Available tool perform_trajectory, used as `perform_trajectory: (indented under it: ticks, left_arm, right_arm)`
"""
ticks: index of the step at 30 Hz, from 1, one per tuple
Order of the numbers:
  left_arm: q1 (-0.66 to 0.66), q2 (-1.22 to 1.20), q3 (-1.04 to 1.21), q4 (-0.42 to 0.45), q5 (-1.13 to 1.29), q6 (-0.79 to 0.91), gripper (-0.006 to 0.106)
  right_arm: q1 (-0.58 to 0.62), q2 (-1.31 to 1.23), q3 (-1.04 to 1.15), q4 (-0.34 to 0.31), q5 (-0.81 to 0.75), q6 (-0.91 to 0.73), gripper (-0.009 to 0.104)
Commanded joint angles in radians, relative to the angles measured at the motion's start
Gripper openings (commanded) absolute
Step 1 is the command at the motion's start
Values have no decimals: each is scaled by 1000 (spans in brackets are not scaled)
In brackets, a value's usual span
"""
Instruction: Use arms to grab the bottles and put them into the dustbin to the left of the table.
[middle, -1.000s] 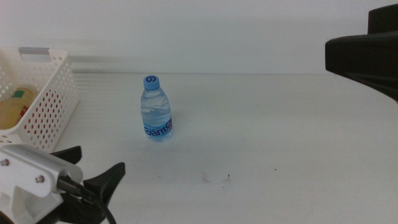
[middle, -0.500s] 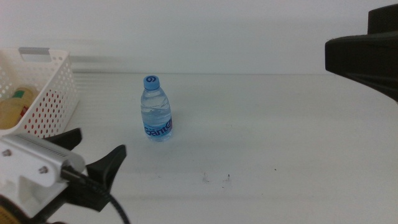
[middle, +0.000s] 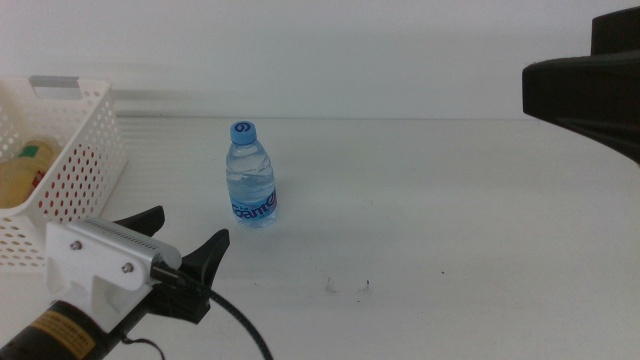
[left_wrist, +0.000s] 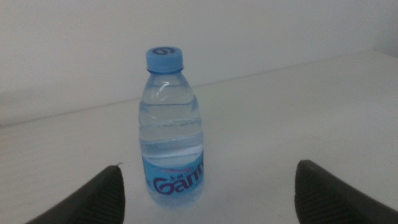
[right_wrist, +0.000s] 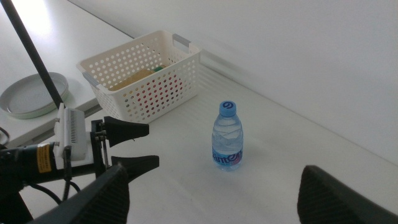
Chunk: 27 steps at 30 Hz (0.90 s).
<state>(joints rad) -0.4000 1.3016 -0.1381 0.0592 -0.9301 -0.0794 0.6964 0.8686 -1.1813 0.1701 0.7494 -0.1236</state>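
Standing alone mid-table, right of the basket (middle: 75, 150), the water bottle (middle: 251, 176) looks full, so a bit heavy, smooth and squeezy. We aim our left claw (middle: 178, 245), spread wide, at its middle; the right claw (right_wrist: 214, 193), open too, waits far right.

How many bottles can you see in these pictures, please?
2: a small clear plastic water bottle with blue cap upright on the white table, and a yellow-drink bottle lying in the white perforated plastic basket. The basket may hide more.

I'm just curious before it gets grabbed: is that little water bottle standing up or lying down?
Upright. The water bottle stands on its base on the table, blue cap on top, ahead of the open left gripper.
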Motion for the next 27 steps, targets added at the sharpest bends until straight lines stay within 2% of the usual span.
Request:
perform_trajectory:
  ticks: [1, 9, 11, 16, 19, 27]
  left_arm:
    - [1, 47, -8, -33, -82, 12, 94]
    - [14, 233, -114, -8, -108, -25, 94]
    - [44, 272, -150, 37, -108, -57, 94]
    - [137, 370, -246, 217, -105, -102, 94]
    - [175, 423, -302, 274, -105, -128, 94]
    - [189, 547, -421, 288, -105, -154, 94]
  right_arm:
    - [-9, -3, -11, -4, -12, -3, 82]
    - [-9, -3, -11, -4, -12, -3, 82]
    - [-9, -3, -11, -4, -12, -3, 82]
    - [-9, -3, -11, -4, -12, -3, 82]
    - [-9, -3, -11, -4, -12, -3, 82]
    - [-9, -3, -11, -4, -12, -3, 82]
